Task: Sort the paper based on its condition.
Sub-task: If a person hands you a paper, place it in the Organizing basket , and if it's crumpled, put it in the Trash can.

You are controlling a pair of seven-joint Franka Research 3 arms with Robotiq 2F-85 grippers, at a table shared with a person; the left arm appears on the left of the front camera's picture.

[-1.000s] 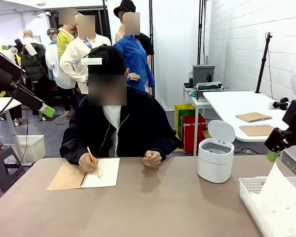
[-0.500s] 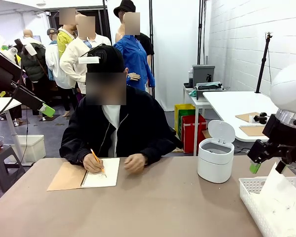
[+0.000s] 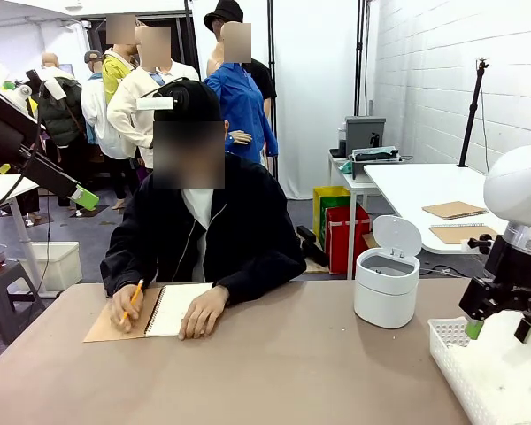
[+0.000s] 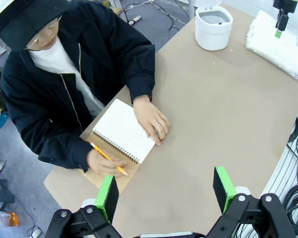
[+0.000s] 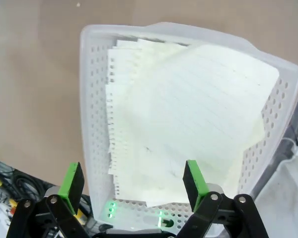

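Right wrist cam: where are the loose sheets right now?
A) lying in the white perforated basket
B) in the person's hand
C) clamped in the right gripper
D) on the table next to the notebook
A: the right wrist view shows the paper lying inside the white perforated basket, with the right gripper open above it and holding nothing.

Bright even light, faint shadows on tan tabletop [image 3: 292,372], white lined paper sheets [image 5: 188,114] overexposed, wrist views bowed.
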